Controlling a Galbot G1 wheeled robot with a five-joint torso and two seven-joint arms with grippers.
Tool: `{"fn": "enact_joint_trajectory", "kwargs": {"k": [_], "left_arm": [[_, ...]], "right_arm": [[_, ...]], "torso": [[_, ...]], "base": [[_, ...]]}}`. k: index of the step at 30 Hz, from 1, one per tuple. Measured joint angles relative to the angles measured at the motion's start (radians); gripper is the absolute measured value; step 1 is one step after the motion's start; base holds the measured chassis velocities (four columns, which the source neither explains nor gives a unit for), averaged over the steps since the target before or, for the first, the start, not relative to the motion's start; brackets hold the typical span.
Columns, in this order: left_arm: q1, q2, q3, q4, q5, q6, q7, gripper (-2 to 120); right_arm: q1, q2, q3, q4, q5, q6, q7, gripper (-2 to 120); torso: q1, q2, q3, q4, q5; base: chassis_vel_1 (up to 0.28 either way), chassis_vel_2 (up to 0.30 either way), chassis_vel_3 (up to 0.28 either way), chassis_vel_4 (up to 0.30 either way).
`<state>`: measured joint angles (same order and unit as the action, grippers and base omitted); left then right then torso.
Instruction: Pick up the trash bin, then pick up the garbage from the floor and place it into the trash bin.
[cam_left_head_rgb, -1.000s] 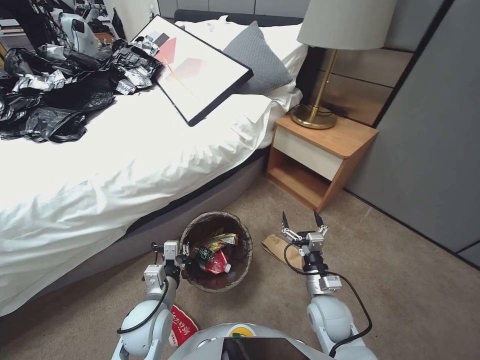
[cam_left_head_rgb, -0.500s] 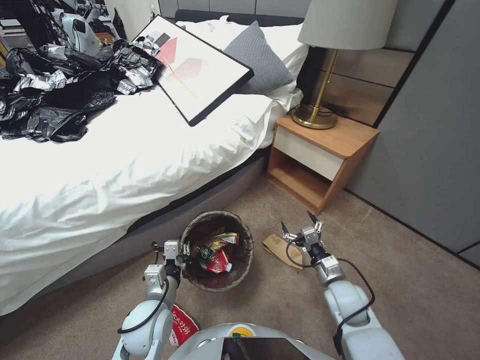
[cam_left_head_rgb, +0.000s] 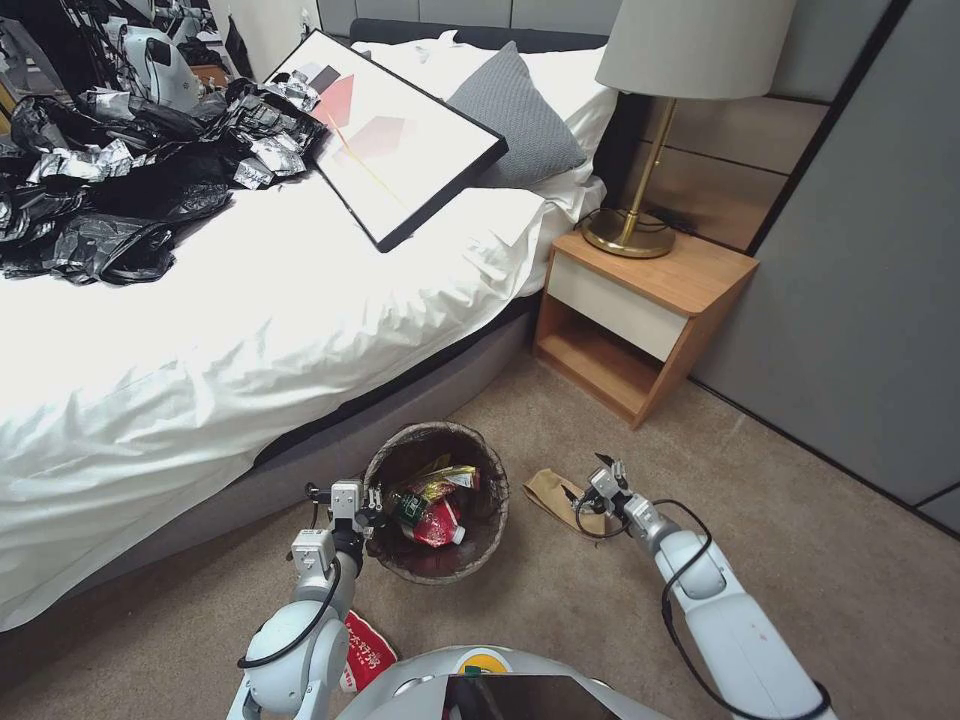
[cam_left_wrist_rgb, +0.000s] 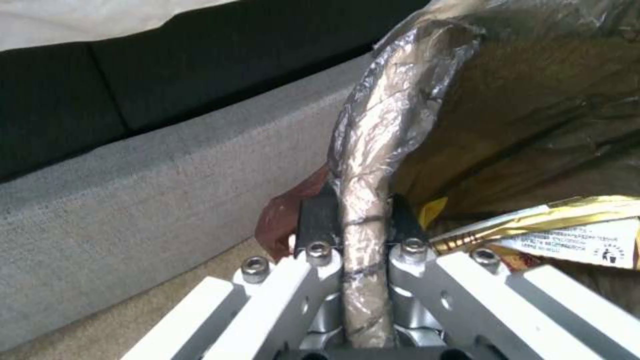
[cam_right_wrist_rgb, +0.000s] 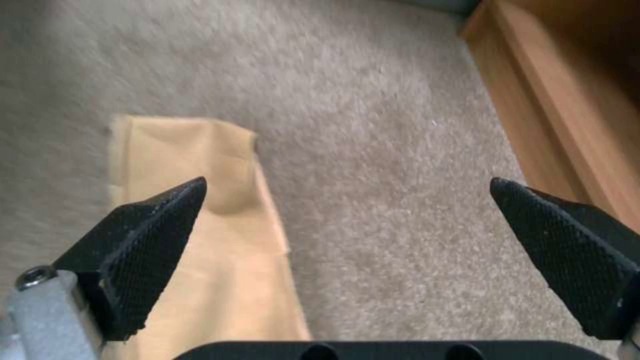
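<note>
Carpet (cam_left_head_rgb: 560, 610) beside the bed carries the trash bin (cam_left_head_rgb: 437, 500), its lined rim pinched tight by the left gripper (cam_left_wrist_rgb: 353, 215). Stretched forward and low, the right gripper (cam_right_wrist_rgb: 347, 230) spreads its 2 fingers wide over the brown paper bag (cam_left_head_rgb: 556, 493).

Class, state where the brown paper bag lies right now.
In the head view the brown paper bag lies flat on the carpet to the right of the trash bin, in front of the nightstand, with the open right gripper at it.
</note>
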<state>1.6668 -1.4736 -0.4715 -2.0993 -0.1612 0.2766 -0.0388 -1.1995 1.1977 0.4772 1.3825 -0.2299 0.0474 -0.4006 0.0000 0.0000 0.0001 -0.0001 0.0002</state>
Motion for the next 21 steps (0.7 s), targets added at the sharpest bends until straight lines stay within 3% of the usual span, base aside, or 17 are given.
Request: {"fn": "enact_joint_trajectory", "kwargs": {"k": [10,21], "left_arm": [[0.006,-0.009,0.003,0.000,0.020,0.002,-0.002,2],[0.012,-0.013,0.005,0.000,0.030,0.003,-0.003,2]], "right_arm": [[0.159,-0.001,-0.043,-0.234,0.007,0.032,-0.081,100],[0.232,0.026,-0.087,-0.386,0.065,0.051,-0.135,100]], "torso": [[0.000,0.000,0.000,0.0001,-0.0001],[0.000,0.000,0.000,0.0002,-0.0002]], "base": [[0.000,0.000,0.000,0.000],[0.000,0.000,0.000,0.000]]}}
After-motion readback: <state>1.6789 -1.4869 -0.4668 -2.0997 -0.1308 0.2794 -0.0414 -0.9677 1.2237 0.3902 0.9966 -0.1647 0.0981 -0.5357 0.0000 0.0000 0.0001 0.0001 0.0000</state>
